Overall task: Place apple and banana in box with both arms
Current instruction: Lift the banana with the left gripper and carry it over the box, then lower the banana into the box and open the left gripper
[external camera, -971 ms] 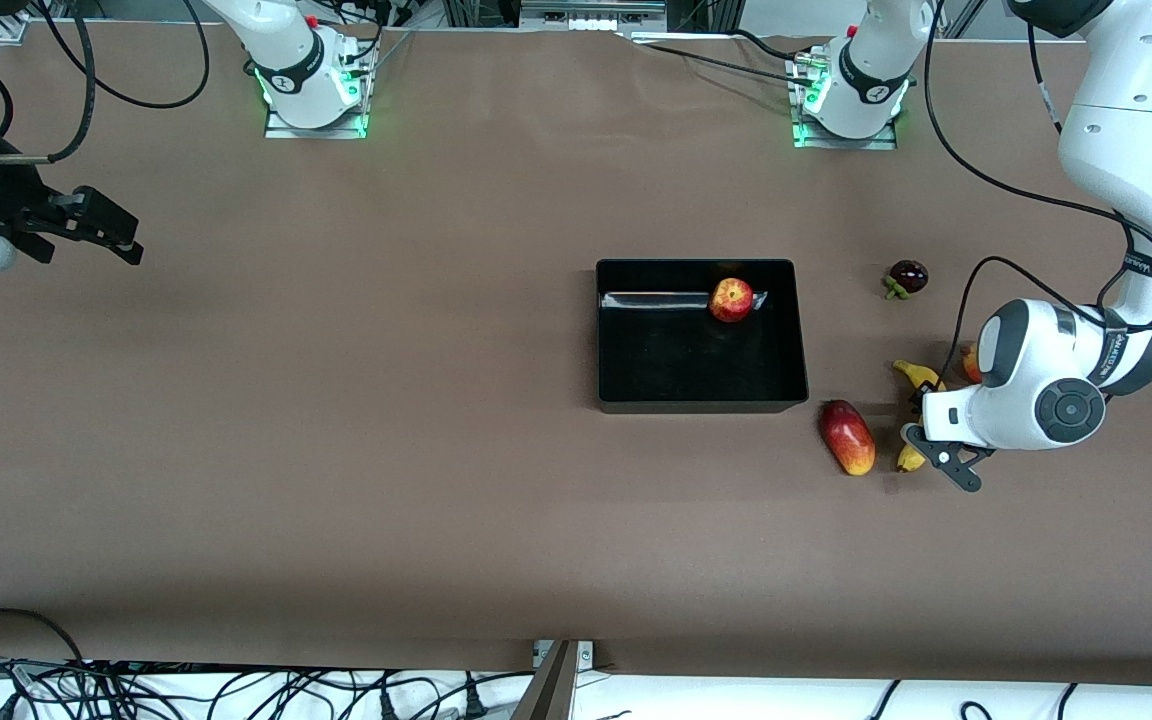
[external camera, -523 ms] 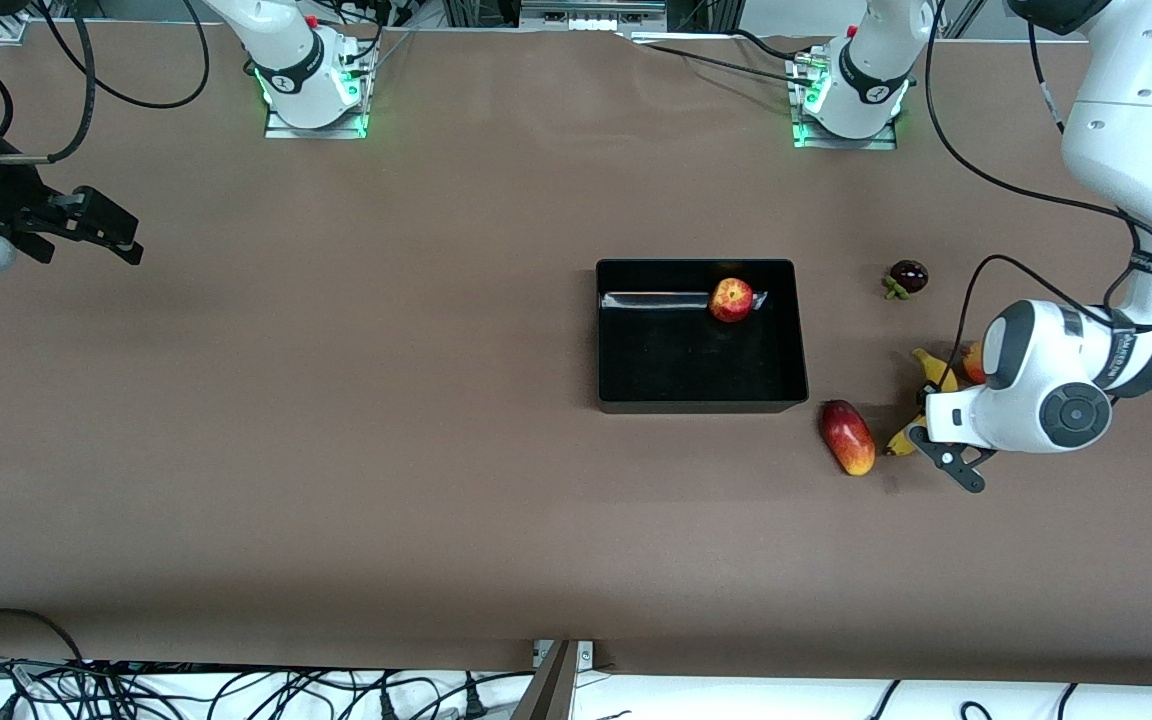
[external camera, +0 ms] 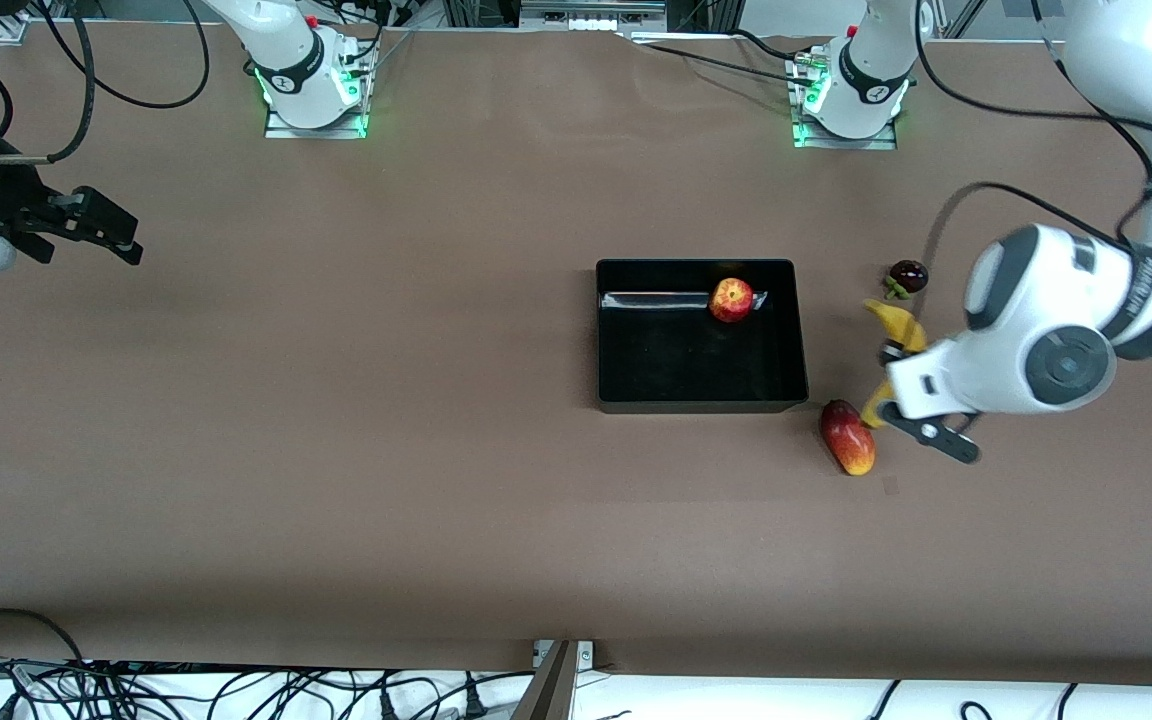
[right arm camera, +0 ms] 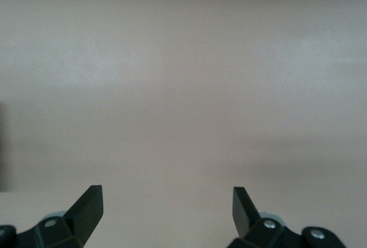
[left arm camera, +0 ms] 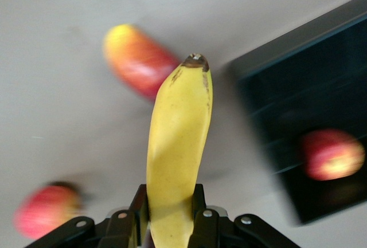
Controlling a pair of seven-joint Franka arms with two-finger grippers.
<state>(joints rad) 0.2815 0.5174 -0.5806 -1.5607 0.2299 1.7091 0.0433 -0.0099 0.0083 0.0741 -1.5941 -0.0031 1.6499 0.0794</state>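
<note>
White arms (external camera: pixel 1041 345), black cables (external camera: pixel 986 190)

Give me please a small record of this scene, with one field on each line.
box: shallow glossy black plastic tray, mid-table
apple: small round red apple, in the tray
banana: curved yellow banana, lifted off the table
left gripper: shut on the banana, over the table beside the tray
right gripper: open, holds nothing, waits at the right arm's end
other fruit: oblong red-yellow fruit; small dark round fruit
</note>
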